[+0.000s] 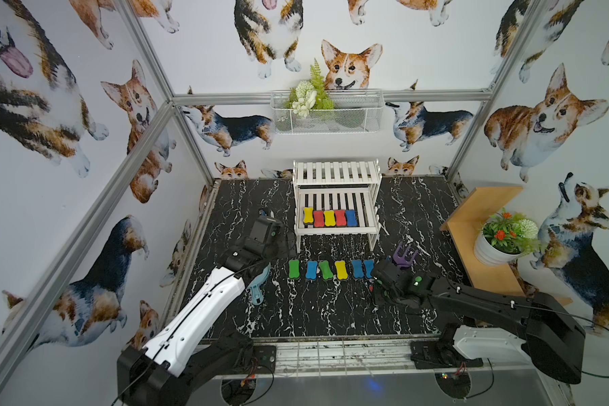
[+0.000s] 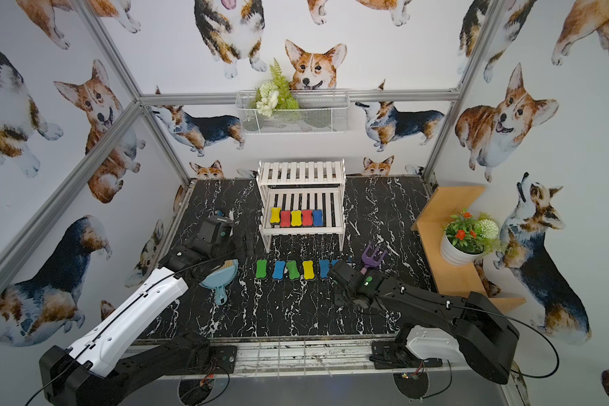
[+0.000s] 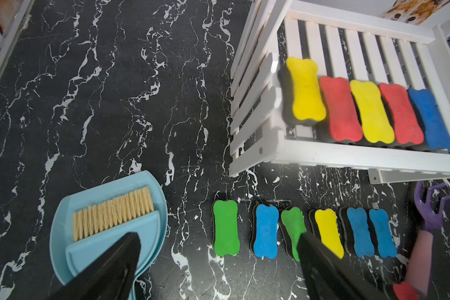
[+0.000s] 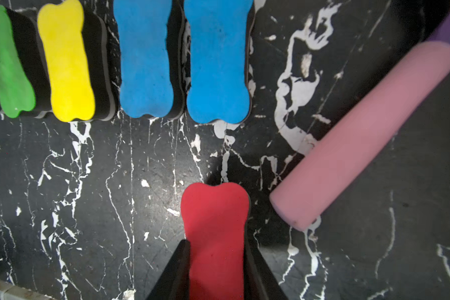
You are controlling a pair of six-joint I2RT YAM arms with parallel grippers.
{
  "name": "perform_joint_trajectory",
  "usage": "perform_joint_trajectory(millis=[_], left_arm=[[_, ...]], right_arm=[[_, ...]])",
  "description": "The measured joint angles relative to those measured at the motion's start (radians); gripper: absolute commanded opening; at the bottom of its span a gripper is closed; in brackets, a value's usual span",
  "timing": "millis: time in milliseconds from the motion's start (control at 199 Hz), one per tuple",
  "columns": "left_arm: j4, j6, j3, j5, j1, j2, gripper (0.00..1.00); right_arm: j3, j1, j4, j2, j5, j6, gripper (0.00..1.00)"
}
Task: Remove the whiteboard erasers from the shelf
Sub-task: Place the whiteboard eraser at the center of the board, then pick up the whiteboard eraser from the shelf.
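Your right tool (image 4: pixel 216 245) is clamped on a red eraser (image 4: pixel 213 218). The jaws press its two long sides, and the red foam faces the wrist camera. The tool sits low over the table (image 1: pixel 296 316), on the near side of the table row and just beside the rake (image 4: pixel 361 135) with the pink handle. I can't tell whether the red eraser touches the table.

Your left tool (image 3: pixel 218 236) is spread wide with nothing between its fingers. It hangs above the table, between the dustpan (image 3: pixel 63 233) and the table row. A brush (image 3: pixel 112 215) lies in the dustpan.

The shelf (image 1: pixel 338 230) stands at the back of the table. Five erasers (image 1: pixel 329 218) sit on its lower tier, packed side by side along the front rail. From your left they run yellow, red, yellow, red, blue. The end yellow one sits slightly further back than the others.

Six erasers (image 1: pixel 340 270) lie in a line on the table in front of the shelf. From your left they run green, blue, green, yellow, blue, blue. The second green one is tilted so its dark base shows. The last two blue ones have a narrow gap between them. In both top views the right tool covers part of the last blue one. The rake lies at that end of the row, with its purple prongs pointing toward the shelf.
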Motion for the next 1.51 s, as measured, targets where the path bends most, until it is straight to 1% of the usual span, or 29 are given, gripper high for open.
perform_joint_trajectory(millis=[246, 372, 422, 563, 613, 709, 890, 1005, 1071, 1231, 1352, 1508], left_arm=[[0.000, 0.000, -0.006, 0.001, 0.002, 0.001, 1.00], [0.002, 0.000, -0.010, 0.001, 0.004, -0.002, 1.00], [0.002, 0.000, -0.010, 0.001, 0.006, -0.002, 0.99], [0.006, 0.000, -0.016, 0.000, 0.008, -0.004, 0.99], [0.006, 0.000, -0.017, 0.001, 0.008, -0.004, 1.00], [0.007, 0.000, -0.018, 0.001, 0.009, -0.006, 1.00], [0.010, 0.008, -0.030, 0.001, 0.013, -0.013, 1.00], [0.016, 0.008, -0.041, 0.001, 0.016, -0.018, 1.00], [0.022, 0.011, -0.049, 0.003, 0.017, -0.023, 0.99], [0.037, 0.010, -0.063, 0.013, 0.019, -0.039, 1.00], [0.038, 0.007, -0.063, 0.026, 0.019, -0.045, 0.99], [0.037, 0.001, -0.063, 0.027, 0.019, -0.054, 1.00]], right_arm=[[0.012, 0.000, 0.042, 0.066, 0.033, -0.009, 0.35], [0.016, 0.000, 0.067, 0.093, 0.053, -0.020, 0.39], [0.019, 0.000, 0.076, 0.105, 0.058, -0.023, 0.41], [0.020, 0.000, 0.080, 0.121, 0.059, -0.027, 0.55], [0.022, 0.000, 0.080, 0.118, 0.063, -0.028, 0.58], [0.028, 0.000, 0.068, 0.088, 0.076, -0.030, 0.59], [0.083, 0.000, 0.027, -0.036, 0.103, -0.032, 0.59], [0.173, 0.000, 0.010, -0.098, 0.125, -0.061, 0.61], [0.243, -0.008, 0.012, -0.099, 0.139, -0.088, 0.61], [0.409, -0.083, 0.034, 0.014, 0.153, -0.170, 0.61], [0.501, -0.132, 0.060, 0.107, 0.158, -0.226, 0.61], [0.595, -0.179, 0.116, 0.235, 0.166, -0.274, 0.58]])
